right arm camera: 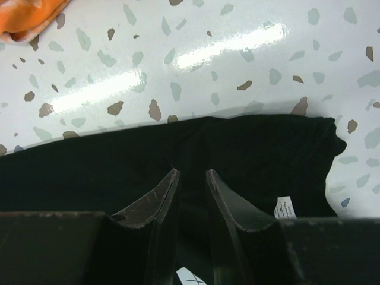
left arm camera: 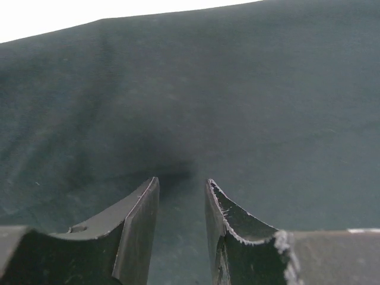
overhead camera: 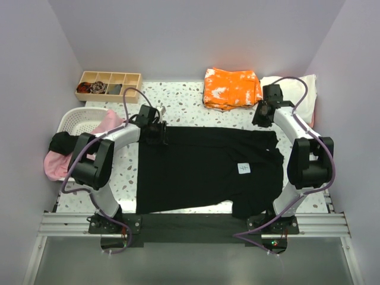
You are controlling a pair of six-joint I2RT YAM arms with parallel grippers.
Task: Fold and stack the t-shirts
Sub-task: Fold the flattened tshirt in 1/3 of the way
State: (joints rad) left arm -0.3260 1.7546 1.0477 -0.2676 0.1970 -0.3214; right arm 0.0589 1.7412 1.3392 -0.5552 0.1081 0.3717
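Black t-shirt point(overhead camera: 208, 169): left gripper point(left arm camera: 182, 180), right gripper point(right arm camera: 192, 171) narrowly parted, grasp undeterminable; shallow pinch risks slip, skewed fold.

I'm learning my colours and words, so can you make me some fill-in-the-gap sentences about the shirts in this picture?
The big shirt spread out in the middle of the table is ____. The folded shirt at the table's far edge is white and ____. The pink shirt spills out of the white ____.
Missing words: black, orange, basket.
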